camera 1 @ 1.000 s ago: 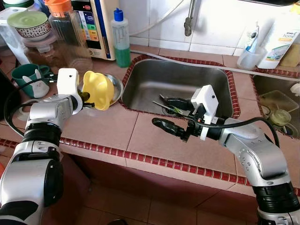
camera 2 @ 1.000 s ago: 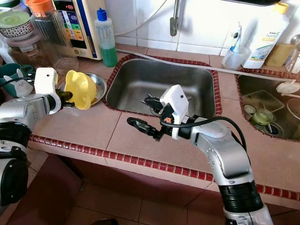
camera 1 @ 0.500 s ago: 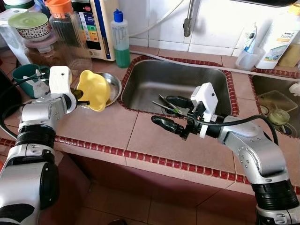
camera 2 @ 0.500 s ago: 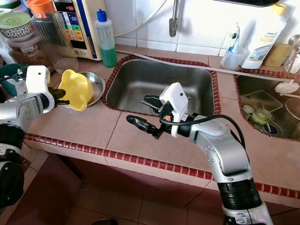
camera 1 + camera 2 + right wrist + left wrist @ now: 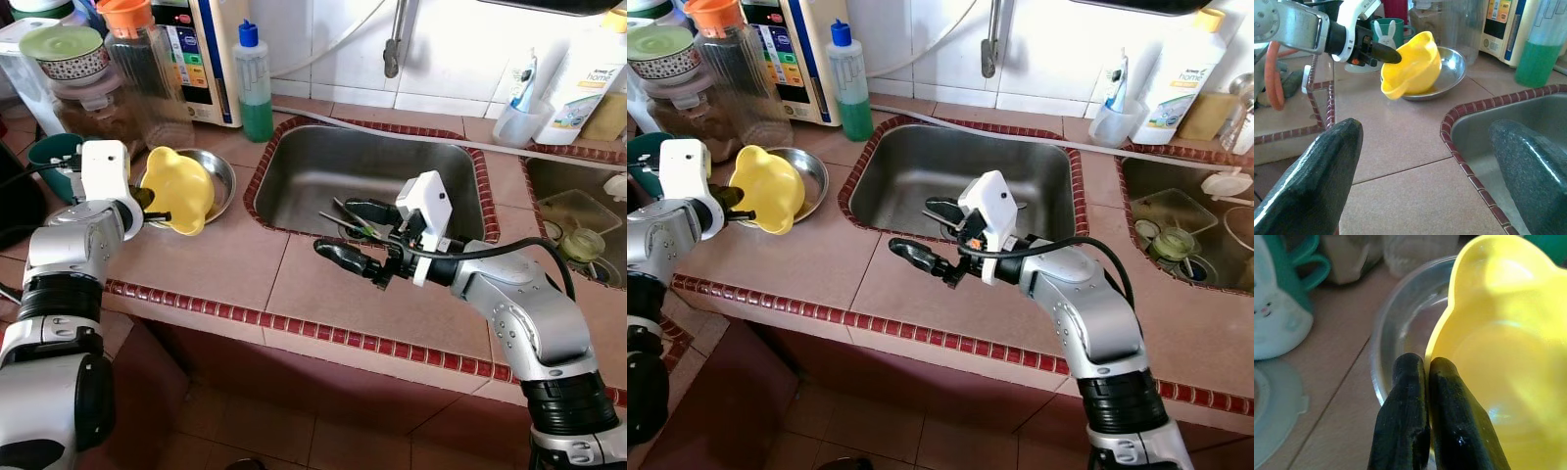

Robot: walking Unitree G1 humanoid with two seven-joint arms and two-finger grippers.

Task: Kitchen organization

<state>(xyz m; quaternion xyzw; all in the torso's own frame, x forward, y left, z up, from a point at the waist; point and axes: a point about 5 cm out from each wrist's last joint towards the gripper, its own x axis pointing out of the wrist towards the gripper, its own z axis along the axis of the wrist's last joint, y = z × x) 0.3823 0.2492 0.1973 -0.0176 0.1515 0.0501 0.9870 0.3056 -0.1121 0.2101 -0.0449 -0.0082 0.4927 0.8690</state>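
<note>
My left gripper is shut on the rim of a yellow scalloped bowl. It holds the bowl tilted just over the left side of a shallow steel dish on the tiled counter; whether the two touch I cannot tell. In the left wrist view its fingers pinch the yellow rim. My right gripper hangs open and holds nothing, above the counter at the front edge of the steel sink. The right wrist view looks between its fingers at the yellow bowl.
Some utensils lie in the sink. A green soap bottle, jars and a water dispenser stand at the back left. A green bunny mug sits beside my left wrist. A second basin holds dishes on the right.
My left gripper has carried the yellow bowl leftward, from above the steel dish's middle to its left side. The right arm has barely moved.
</note>
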